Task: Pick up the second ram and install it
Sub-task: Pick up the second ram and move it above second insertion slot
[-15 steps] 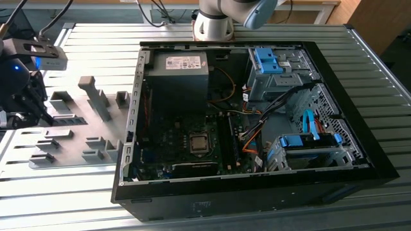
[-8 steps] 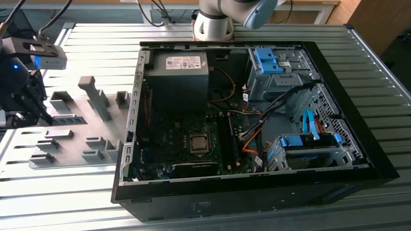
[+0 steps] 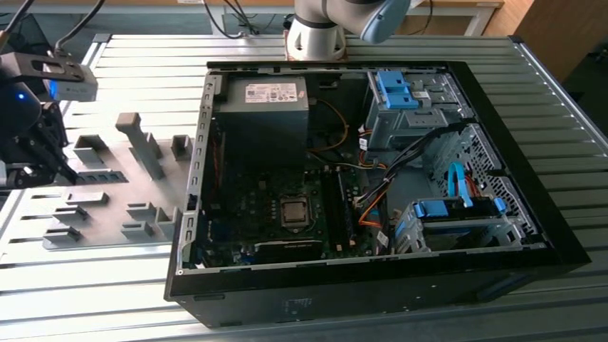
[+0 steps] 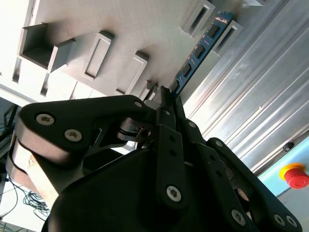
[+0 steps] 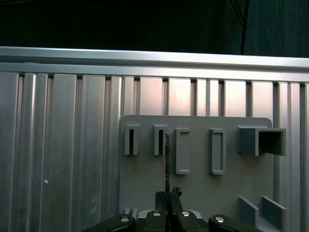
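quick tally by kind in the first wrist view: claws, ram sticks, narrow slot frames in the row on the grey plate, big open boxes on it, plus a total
claw: 1
second ram, gripped by the claw: 1
narrow slot frames: 4
big open box: 1
total: 7

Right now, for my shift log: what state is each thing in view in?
Grey plastic fixture plate: flat on the table.
Thin blue circuit-board memory stick: clamped at one end, over the fixture plate.
Black tool: shut on the memory stick.
Black computer case: on its side, open.
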